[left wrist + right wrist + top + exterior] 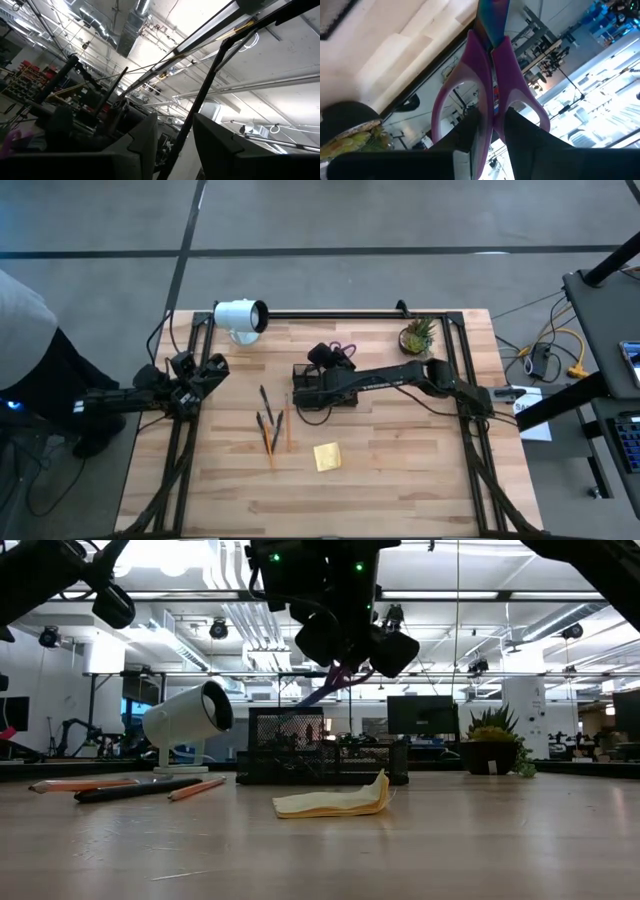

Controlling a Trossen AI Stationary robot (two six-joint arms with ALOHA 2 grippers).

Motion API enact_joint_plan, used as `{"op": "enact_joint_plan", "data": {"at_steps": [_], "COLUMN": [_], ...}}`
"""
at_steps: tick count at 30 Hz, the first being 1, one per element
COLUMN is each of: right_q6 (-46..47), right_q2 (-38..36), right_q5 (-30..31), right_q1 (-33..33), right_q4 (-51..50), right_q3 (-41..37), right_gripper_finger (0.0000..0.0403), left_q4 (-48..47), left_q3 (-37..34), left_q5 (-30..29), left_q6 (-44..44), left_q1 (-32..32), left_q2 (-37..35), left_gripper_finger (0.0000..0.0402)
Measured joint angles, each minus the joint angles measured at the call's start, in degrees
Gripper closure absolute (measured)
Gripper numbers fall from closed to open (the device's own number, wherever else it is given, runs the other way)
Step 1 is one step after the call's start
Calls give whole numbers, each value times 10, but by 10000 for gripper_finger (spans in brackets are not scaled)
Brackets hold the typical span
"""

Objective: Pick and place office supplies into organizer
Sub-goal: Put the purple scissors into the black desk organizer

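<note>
The purple-handled scissors point(492, 75) hang in my right gripper point(492, 142), which is shut on them above the dark organizer point(322, 396). In the low view the blades point(316, 693) slant down toward the organizer's taller compartment point(286, 740). Several pencils or pens point(270, 427) lie flat on the wooden table left of centre. The yellow sticky-note pad point(327, 456) lies nearer the front, one corner curled up point(380, 785). My left gripper point(175, 150) waits open at the table's left edge point(213, 370), pointing up into the room. My right gripper pinches the scissors where the two purple handle loops meet point(493, 112), one finger point(470, 142) in front of each loop. The scissors are lifted clear, handles up by the fingers and blades point(492, 20) pointing away and down, tilted over the organizer.
A white cylindrical lamp point(240, 317) stands at the table's far left and a small potted plant point(418, 336) at its far right. A black frame point(340, 313) runs along the far edge. Bare wood lies at the front and front right.
</note>
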Motion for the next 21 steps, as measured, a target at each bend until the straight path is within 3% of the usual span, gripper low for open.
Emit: {"op": "enact_joint_plan", "data": {"at_steps": [7,18,21], "right_q6": [0,7,8], "right_q2": [0,0,0], "right_q5": [-1,-14,18], "right_q1": [6,10,15], "right_q4": [22,71,87], "right_q3": [-1,-12,-12], "right_gripper_finger": [334,263,249], "left_q4": [0,0,0], "left_q3": [0,0,0], "left_q5": [0,0,0], "left_q6": [0,0,0], "left_q1": [0,0,0], "left_q2": [0,0,0], "left_gripper_finger": [292,292,292]}}
